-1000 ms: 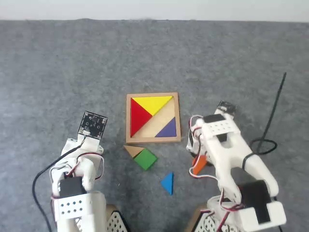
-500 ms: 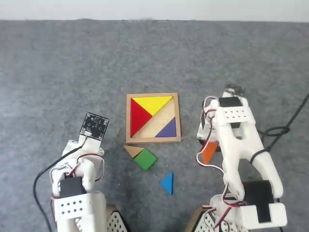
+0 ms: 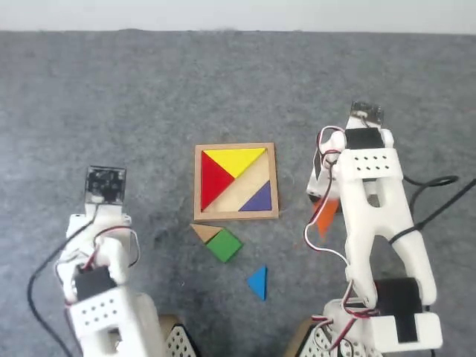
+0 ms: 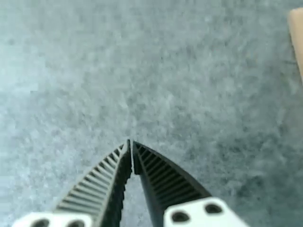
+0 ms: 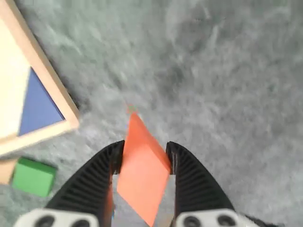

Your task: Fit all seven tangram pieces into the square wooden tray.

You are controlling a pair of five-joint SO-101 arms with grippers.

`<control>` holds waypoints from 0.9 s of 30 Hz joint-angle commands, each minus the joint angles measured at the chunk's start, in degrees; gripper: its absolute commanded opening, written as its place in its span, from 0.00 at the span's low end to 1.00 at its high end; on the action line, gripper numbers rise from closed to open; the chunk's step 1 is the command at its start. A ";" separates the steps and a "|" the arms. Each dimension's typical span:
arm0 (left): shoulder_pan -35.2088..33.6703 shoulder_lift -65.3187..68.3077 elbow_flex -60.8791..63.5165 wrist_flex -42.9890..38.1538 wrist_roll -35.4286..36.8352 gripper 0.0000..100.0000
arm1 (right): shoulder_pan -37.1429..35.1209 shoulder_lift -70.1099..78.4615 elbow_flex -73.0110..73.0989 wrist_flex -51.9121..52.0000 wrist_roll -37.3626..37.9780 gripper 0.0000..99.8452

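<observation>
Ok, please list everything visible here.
wooden tray: 1, light wood, table centre
yellow triangle: 1, yellow, in tray
red triangle: 1, red, in tray
purple triangle: 1, purple, in tray
tan triangle: 1, tan, just outside tray
green square: 1, green, beside tan triangle
blue triangle: 1, blue, alone, nearer the arms
orange parallelogram: 1, orange, gripped beside tray
table: 1, grey
left end effector: 1, black, shut, over bare table
right end effector: 1, black, shut on the parallelogram
</observation>
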 commanded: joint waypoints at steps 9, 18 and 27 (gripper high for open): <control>-4.22 43.43 -18.77 -13.80 -0.62 0.01 | -0.04 0.13 -2.81 -5.14 0.62 0.01; -7.03 53.01 -18.59 -20.04 -8.88 0.01 | -0.04 -0.31 -2.81 -7.08 0.88 0.01; -5.27 47.03 -19.38 1.93 -20.31 0.01 | 0.04 -0.40 -2.81 -6.46 0.97 0.01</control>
